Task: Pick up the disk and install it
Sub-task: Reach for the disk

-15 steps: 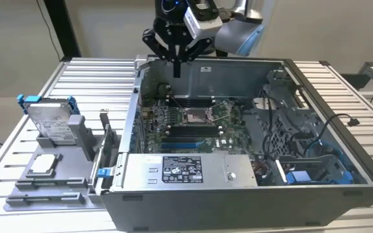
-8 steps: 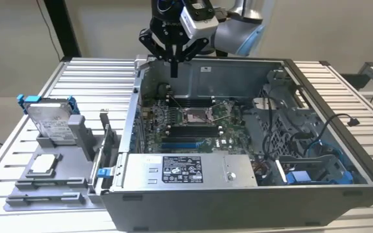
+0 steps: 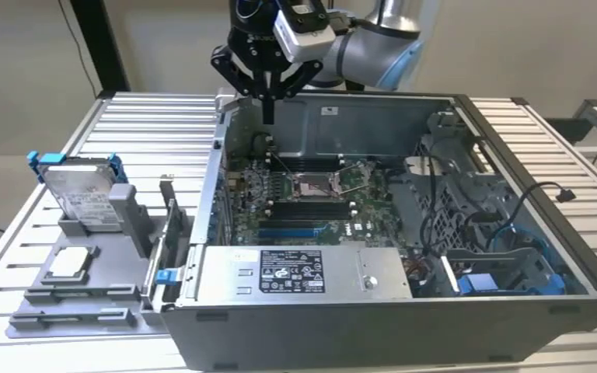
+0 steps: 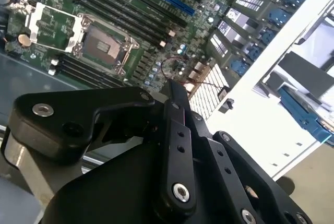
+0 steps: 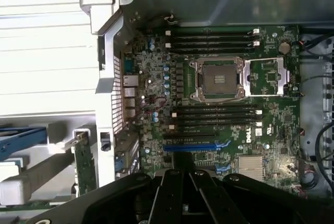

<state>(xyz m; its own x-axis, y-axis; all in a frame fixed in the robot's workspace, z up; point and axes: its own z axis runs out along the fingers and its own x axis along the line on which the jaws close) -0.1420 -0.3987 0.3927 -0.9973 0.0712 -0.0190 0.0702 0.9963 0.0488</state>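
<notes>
The disk (image 3: 78, 190) stands upright in a grey holder (image 3: 91, 233) on the table, at the exterior view's left of the open computer case (image 3: 506, 155). It is silver with a white label and a blue frame. A blue edge of that frame (image 5: 21, 139) shows in the first wrist view. My gripper (image 3: 268, 115) hangs over the case's far corner, above the motherboard (image 3: 309, 194) and well away from the disk. Its black fingers (image 4: 175, 109) meet at the tips with nothing between them.
A small silver processor chip (image 3: 71, 263) lies on the grey tray (image 3: 81, 299) in front of the disk. A grey power-supply box (image 3: 298, 272) fills the case's near side. Cables (image 3: 485, 210) and a blue bay (image 3: 496, 281) sit at the exterior view's right.
</notes>
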